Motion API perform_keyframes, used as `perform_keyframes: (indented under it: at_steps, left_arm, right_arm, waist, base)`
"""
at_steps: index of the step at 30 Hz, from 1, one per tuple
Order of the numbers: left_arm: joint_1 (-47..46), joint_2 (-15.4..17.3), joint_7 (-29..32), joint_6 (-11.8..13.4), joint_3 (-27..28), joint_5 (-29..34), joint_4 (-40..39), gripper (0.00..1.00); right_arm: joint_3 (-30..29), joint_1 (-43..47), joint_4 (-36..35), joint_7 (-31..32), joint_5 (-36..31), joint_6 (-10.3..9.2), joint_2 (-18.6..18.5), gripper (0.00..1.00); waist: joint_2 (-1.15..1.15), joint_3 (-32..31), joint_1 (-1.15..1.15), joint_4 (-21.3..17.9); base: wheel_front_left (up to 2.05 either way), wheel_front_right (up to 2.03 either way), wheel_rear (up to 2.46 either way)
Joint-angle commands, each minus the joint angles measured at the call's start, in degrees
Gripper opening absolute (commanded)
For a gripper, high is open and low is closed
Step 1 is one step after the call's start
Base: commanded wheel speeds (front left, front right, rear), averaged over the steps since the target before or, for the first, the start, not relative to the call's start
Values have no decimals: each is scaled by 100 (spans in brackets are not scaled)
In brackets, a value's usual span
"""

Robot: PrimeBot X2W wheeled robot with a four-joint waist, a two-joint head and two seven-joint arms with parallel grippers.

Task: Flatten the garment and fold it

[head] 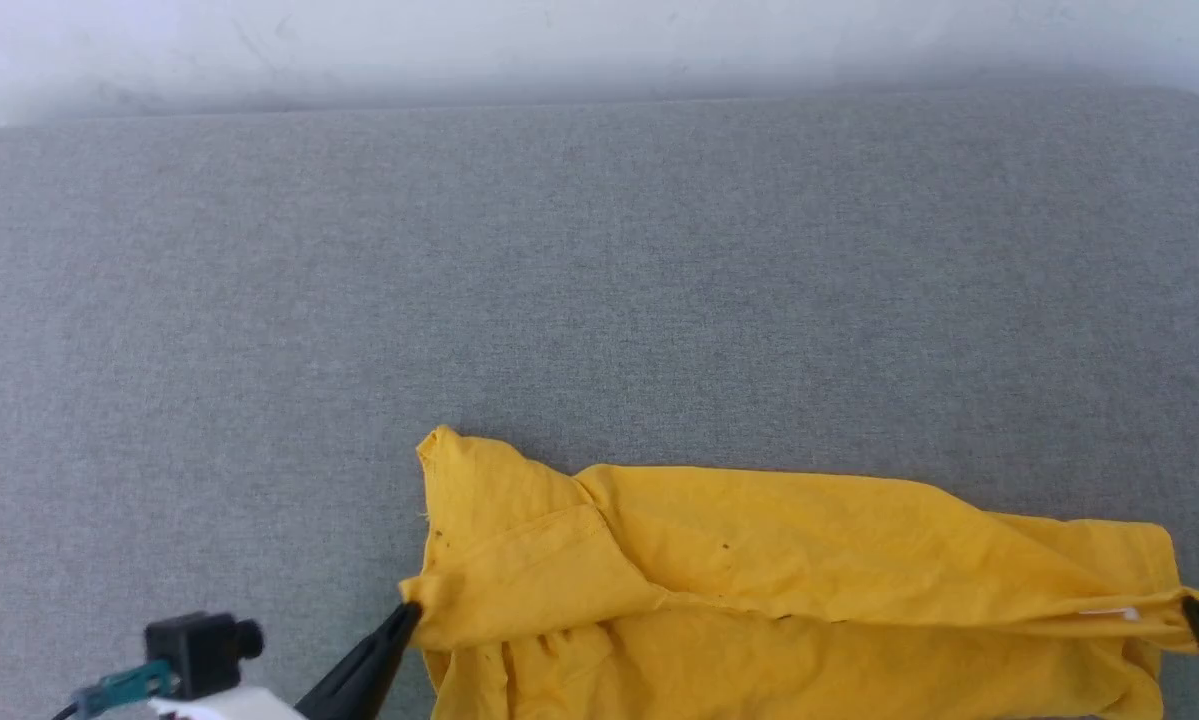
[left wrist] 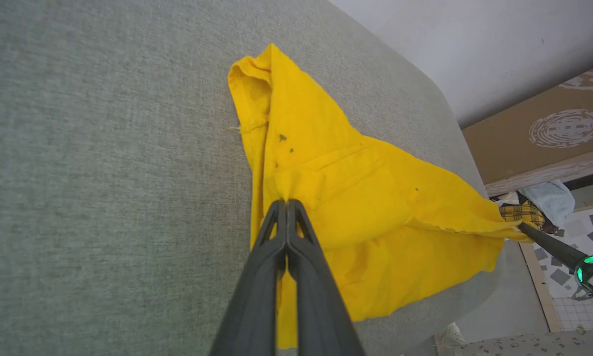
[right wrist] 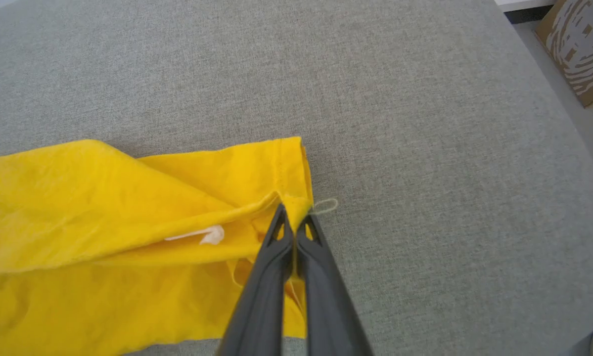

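Left claw (head: 409, 612) is clamped shut on one end of the shirt (head: 759, 560), right claw (head: 1197, 605) clamped on the other. Head view: shirt strung between them at the near edge of the grey cushion (head: 559, 300), bunched and creased. Left wrist view: my fingers pinch a fold below what looks like a sleeve, cloth sagging in layers. Right wrist view: pinch sits at a hem corner, beside a white label (right wrist: 209, 235). My read: folding already underway, upper layer brought down over the lower part.
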Motion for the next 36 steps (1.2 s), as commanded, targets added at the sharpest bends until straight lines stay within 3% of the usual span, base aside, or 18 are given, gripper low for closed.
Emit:
perform_keyframes:
  at_steps: [1, 6, 7, 9, 10, 18, 23, 27, 36]
  left_arm:
    - [-221, -84, 47, 21, -83, 88, 89, 0]
    - [-646, -304, 124, 59, -293, 257, 512, 0]
    - [-718, -333, 126, 86, -318, 306, 624, 15]
    - [-841, -393, 132, 115, -370, 377, 819, 49]
    - [-892, -427, 104, 137, -377, 411, 896, 100]
    - [-1048, -592, -391, 313, -153, 585, 795, 100]
    - [-988, -762, -1512, 783, 394, 1119, 194, 100]
    - [-925, -870, -1815, 1103, 612, 1827, -115, 100]
    - [-872, -1070, -1872, 1128, 730, 2597, -334, 100]
  right_arm:
    - [82, -113, 65, -8, -51, -5, -6, 0]
    - [300, -368, 344, -99, -121, -5, -25, 0]
    - [328, -416, 414, -124, -148, -5, -36, 0]
    - [403, -504, 548, -178, -195, -5, -61, 49]
    - [425, -543, 611, -207, -207, -5, -64, 100]
    - [316, -633, 609, -293, -75, -5, -57, 100]
    - [-40, -524, 310, -243, 10, -5, -3, 100]
    - [-53, -470, 409, -113, -73, -5, 35, 100]
    - [134, -439, 960, 169, -42, -5, 133, 100]
  waist:
    - [0, 6, 1, -10]
    - [0, 89, 1, -56]
    - [0, 111, 1, -63]
    - [0, 154, 1, -81]
    - [0, 175, 1, -92]
    - [0, 309, 1, -112]
    - [0, 383, 1, -113]
    - [0, 429, 1, -60]
    - [0, 531, 1, 174]
  base:
    - [0, 0, 0]
    - [0, 0, 0]
    - [0, 0, 0]
    - [0, 0, 0]
    - [0, 0, 0]
    - [0, 0, 0]
    - [0, 0, 0]
    - [0, 0, 0]
    - [0, 0, 0]
